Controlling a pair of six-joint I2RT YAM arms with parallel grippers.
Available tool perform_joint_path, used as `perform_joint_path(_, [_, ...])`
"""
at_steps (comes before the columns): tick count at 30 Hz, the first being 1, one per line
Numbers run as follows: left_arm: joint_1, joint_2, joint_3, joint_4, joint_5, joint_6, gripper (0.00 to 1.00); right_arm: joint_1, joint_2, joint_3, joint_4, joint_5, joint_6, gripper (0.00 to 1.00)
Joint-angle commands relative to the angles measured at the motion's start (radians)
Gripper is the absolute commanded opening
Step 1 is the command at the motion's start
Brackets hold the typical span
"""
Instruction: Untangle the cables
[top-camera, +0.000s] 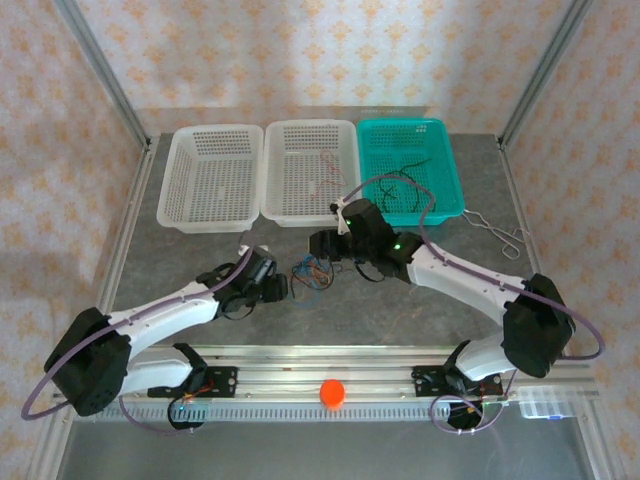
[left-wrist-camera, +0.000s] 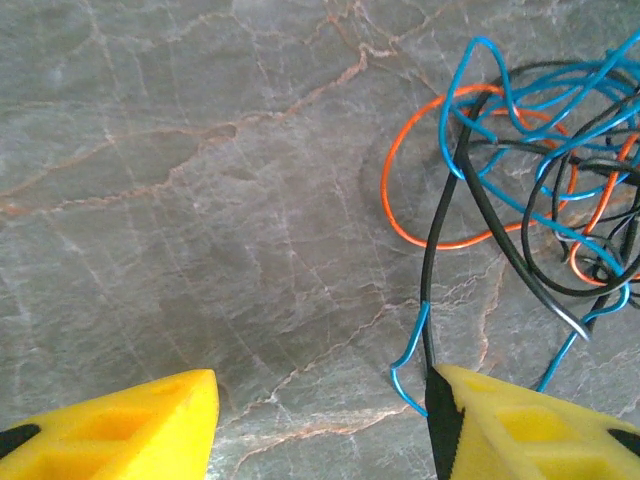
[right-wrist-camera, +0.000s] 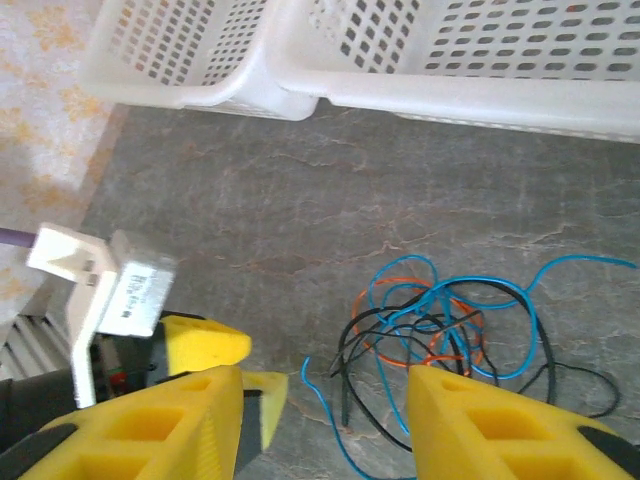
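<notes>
There are three baskets, two tools and one tangle of cables (top-camera: 312, 272); how many single wires it has I cannot tell. They are blue, orange-red and black.

The baskets stand in a row at the far side of the surface (top-camera: 150, 262): the left white basket (top-camera: 205, 223), the middle white basket (top-camera: 300, 216) and the teal basket (top-camera: 452, 175). In the middle one lies a thin red wire (top-camera: 320, 170), in the teal one thin black wire (top-camera: 405, 180).

The tangle lies on the surface between the tools. The left tool (left-wrist-camera: 322, 385) has its fingers well apart, with bare surface between them. One black cable touches the inner edge of its right finger (left-wrist-camera: 500, 420), but nothing is clamped. The right tool (right-wrist-camera: 328, 385) is also apart, over the far edge of the tangle, gripping nothing.
</notes>
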Motion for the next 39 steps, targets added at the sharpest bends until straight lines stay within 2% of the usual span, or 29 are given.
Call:
perform_joint_path(1, [-0.017,0.028,0.022,0.036,-0.013,0.005,0.58,0.002,-0.019,-0.023,0.057,-0.036,0.024,0.47])
perform_joint_path(6, [-0.034,0.071,0.058,0.036,-0.044,0.013,0.58,0.002,-0.018,-0.038,0.07,-0.041,0.034,0.47])
perform_joint_path(10, [-0.035,0.101,0.077,0.05,-0.063,0.014,0.52,0.002,-0.017,-0.034,0.067,-0.034,0.029,0.47])
perform_joint_path(20, [-0.036,0.192,0.117,0.089,-0.054,0.028,0.5,0.002,-0.018,-0.029,0.061,-0.02,0.02,0.47])
perform_joint_path(25, [-0.038,0.219,0.12,0.101,-0.052,0.032,0.45,0.002,-0.029,-0.035,0.063,-0.011,0.023,0.47])
perform_joint_path(33, [-0.041,0.239,0.123,0.105,-0.075,0.029,0.26,0.002,-0.03,-0.034,0.061,-0.006,0.018,0.46])
perform_joint_path(39, [-0.046,0.199,0.132,0.085,-0.095,0.033,0.11,0.002,-0.046,-0.044,0.092,0.007,0.019,0.46])
